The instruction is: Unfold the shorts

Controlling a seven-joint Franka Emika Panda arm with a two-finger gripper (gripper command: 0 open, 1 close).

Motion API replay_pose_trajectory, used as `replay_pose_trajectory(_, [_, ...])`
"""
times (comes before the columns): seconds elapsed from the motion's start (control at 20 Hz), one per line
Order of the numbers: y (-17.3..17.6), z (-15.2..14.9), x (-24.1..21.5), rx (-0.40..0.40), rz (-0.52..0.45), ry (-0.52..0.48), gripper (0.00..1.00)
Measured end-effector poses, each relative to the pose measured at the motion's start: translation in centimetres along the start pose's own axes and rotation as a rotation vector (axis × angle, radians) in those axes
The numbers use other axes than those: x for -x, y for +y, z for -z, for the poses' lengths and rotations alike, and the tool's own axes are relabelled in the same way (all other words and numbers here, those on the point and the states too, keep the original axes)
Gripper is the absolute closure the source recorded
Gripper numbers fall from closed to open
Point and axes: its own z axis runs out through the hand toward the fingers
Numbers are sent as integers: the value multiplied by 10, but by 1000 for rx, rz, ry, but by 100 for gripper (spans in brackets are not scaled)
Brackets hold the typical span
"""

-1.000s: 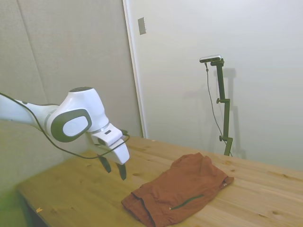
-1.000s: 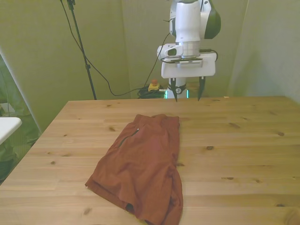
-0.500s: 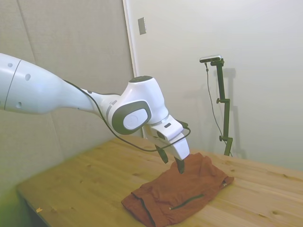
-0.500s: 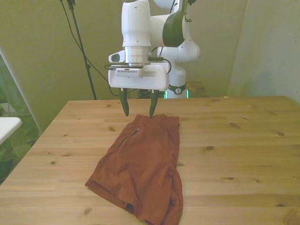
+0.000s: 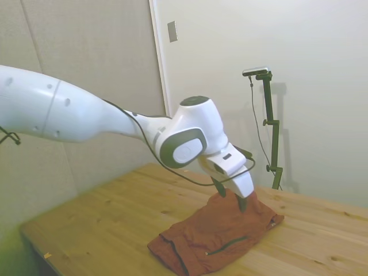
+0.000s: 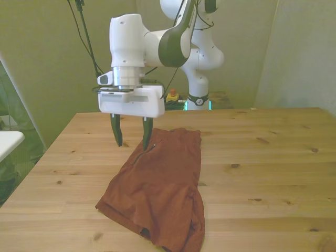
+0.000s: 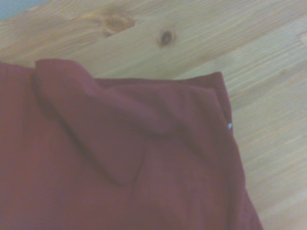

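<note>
Claw (image 6: pixel 130 138), jaws wide and empty, above the folded shorts' (image 6: pixel 160 185) corner; pinching only the top layer beneath it should allow unfolding.

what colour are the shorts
Rust-orange, with a dark zipper line; the shorts show best in the front view.

The shorts (image 6: pixel 160 186) lie folded on the table (image 6: pixel 273 168), toward the front view's left. The gripper (image 6: pixel 131 136) hangs above their far left corner.
</note>
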Motion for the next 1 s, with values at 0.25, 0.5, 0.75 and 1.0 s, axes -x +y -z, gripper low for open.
replay_pose_trajectory(0.25, [-11, -37, -31, -12, -45, -1, 0])
replay_pose_trajectory(0.5, [-22, -60, -46, -10, -53, 2, 0])
replay_pose_trajectory(0.75, [-31, -79, -47, -9, -54, -14, 0])
replay_pose_trajectory(1.0, [-40, -89, -42, -8, -51, -31, 0])
